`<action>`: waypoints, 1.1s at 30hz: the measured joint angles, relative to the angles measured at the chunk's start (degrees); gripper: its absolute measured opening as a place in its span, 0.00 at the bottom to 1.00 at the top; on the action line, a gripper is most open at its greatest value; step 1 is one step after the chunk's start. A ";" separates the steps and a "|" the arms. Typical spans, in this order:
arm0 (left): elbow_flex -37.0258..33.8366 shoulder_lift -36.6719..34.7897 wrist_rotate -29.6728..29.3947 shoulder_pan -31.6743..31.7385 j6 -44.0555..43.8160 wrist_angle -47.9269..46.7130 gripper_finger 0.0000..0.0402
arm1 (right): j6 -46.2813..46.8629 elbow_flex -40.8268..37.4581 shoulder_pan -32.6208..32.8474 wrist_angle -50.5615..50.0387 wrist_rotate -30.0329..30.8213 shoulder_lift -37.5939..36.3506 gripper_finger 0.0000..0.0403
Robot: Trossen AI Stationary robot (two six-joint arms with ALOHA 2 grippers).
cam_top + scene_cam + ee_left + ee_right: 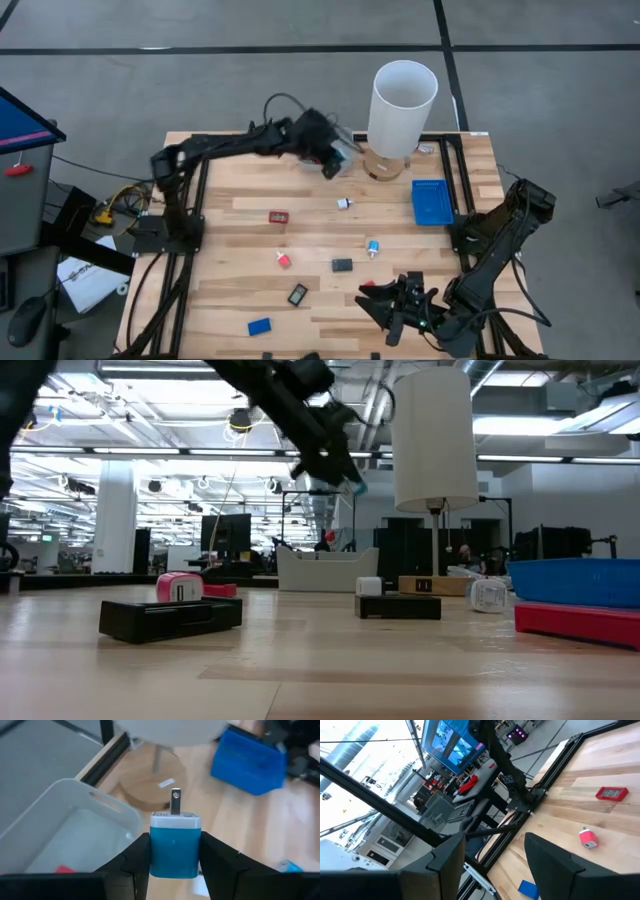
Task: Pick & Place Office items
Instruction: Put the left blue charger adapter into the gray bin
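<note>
The wooden table (430, 290) is seen with the tall white lamp (402, 108) at its far edge and the flat blue tray (431, 201) beside it. The left gripper (175, 862) is raised above the grey tray (80, 832) near the lamp and is clamped on a blue-and-white charger block (175, 847), prongs pointing away. The right gripper (395, 300) is held open at the near edge, with the other small items scattered between.

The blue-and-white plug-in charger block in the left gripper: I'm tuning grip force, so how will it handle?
The blue-and-white plug-in charger block looks like rigid plastic, so it probably won't deform. Its smooth sides between the left gripper fingers could slip under a light squeeze. Being small, it is likely light.
</note>
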 joint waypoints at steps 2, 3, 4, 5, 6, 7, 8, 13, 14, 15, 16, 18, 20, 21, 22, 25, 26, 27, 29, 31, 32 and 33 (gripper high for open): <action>3.68 3.55 1.26 2.37 2.18 -2.99 0.33 | 0.12 0.00 0.03 0.01 0.00 0.00 0.49; 5.17 4.92 1.27 3.56 2.71 -3.67 0.33 | 0.11 0.00 0.02 0.07 0.04 0.00 0.49; 6.34 6.16 1.24 4.62 3.54 -4.52 0.33 | 0.16 0.00 0.02 0.03 0.21 0.00 0.49; 7.17 7.08 1.38 5.66 3.72 -4.62 0.33 | 0.17 0.00 0.02 0.12 0.22 0.00 0.49; 7.71 8.02 1.49 6.52 3.73 -4.92 0.33 | 0.17 0.00 0.04 0.24 0.23 0.00 0.49; 8.14 8.91 1.58 7.18 3.74 -4.85 0.33 | 0.17 0.00 0.06 0.24 0.38 0.00 0.49; 8.34 9.59 2.01 7.84 3.76 -4.57 0.33 | 0.17 0.00 0.14 0.24 0.68 0.00 0.49; 8.41 12.88 2.35 9.77 4.33 -4.26 0.33 | 0.17 0.00 0.17 0.06 1.22 0.00 0.49; 8.41 13.51 2.30 9.91 4.66 -4.33 0.33 | 0.17 0.00 0.17 0.06 1.22 0.00 0.49; 8.41 14.06 1.97 10.00 5.15 -4.72 0.33 | 0.23 0.00 0.15 0.05 1.22 0.00 0.49; 8.41 14.48 1.51 10.00 5.58 -4.77 0.33 | 0.54 0.00 0.15 0.02 1.22 0.00 0.49; 8.41 15.15 -0.17 10.00 6.41 -4.16 0.33 | 0.64 0.00 0.16 0.03 1.22 0.00 0.49; 8.41 15.36 -0.30 10.30 6.88 -3.89 0.33 | 1.08 0.00 0.08 0.05 1.22 0.00 0.49; 8.42 15.63 -0.42 10.42 6.95 -3.48 0.33 | 1.09 0.00 0.04 0.05 1.22 0.00 0.49; 8.45 15.84 -0.87 10.67 6.95 -3.28 0.33 | 1.09 0.00 0.04 0.07 1.22 0.00 0.49; 8.38 16.42 -3.40 11.60 7.01 -3.86 0.33 | 1.49 0.00 -0.22 0.16 1.25 0.00 0.49; 8.38 16.52 -3.56 11.96 6.97 -3.61 0.33 | 1.62 0.00 -0.30 0.12 1.25 0.00 0.49; 8.38 16.52 -3.62 12.25 6.97 -3.98 0.33 | 1.68 0.00 -0.31 0.21 1.25 0.00 0.49; 8.38 16.52 -4.35 12.85 6.87 -4.12 0.33 | 1.70 0.00 -0.44 0.28 1.26 0.00 0.49; 8.38 16.52 -5.22 13.34 6.68 -5.15 0.33 | 1.85 0.00 -0.69 0.27 1.27 0.00 0.49; 8.38 16.52 -5.22 13.54 6.66 -5.31 0.33 | 1.99 0.00 -0.72 0.27 1.27 0.00 0.49; 8.38 16.52 -5.22 13.69 6.65 -5.33 0.33 | 2.03 0.00 -0.72 0.27 1.27 0.00 0.49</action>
